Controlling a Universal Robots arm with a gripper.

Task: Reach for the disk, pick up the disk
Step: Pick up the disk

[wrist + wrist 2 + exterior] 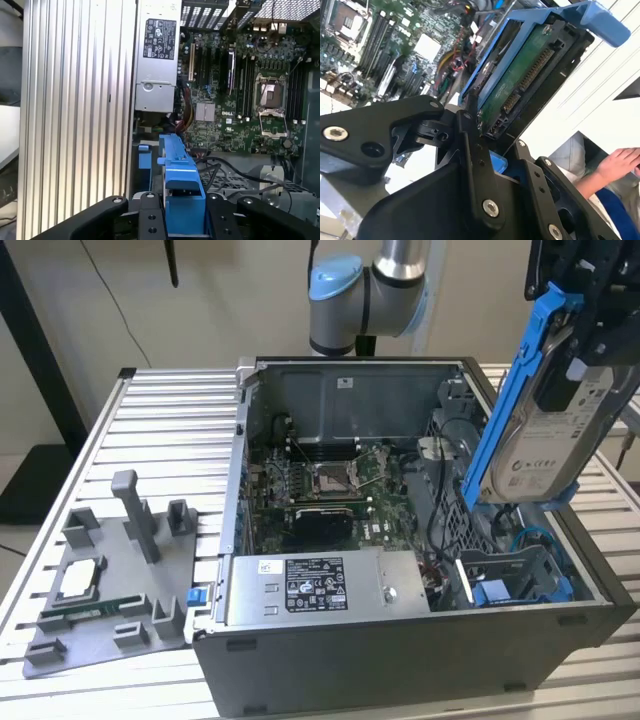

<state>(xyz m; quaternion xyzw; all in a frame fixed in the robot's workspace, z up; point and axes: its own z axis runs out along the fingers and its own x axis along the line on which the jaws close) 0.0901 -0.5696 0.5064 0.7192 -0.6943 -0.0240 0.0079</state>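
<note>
In the exterior view, the claw (585, 350) hangs at about two o'clock, well above the open computer case (400, 660), closed on the disk (555, 425). The disk, clipped in its bright blue frame, is held nearly upright, tilted a little, clear of the case and over the case's side toward the exterior view's right. The case lies on a tabletop (160, 430) of ribbed aluminium slats. At about eight o'clock a grey fixture tray (110, 585) rests on the slats, with a square processor chip (78, 580) lying in it. A plain pale wall (210, 300) stands behind, and the arm's grey and light-blue joint (355, 295) rises at twelve o'clock.

In the second wrist view, the black claw fingers (475, 150) clamp one end of the disk (520, 80), its green circuit board and connector facing the camera. The motherboard (380, 45) lies at ten o'clock. A person's hand (620, 162) shows at four o'clock.

In the first wrist view, the blue frame (180, 185) stands between the claw's black fingers (150, 220) at six o'clock. The slatted tabletop (75, 100) runs at nine o'clock, beside the grey power supply (157, 55) and motherboard (240, 90).
</note>
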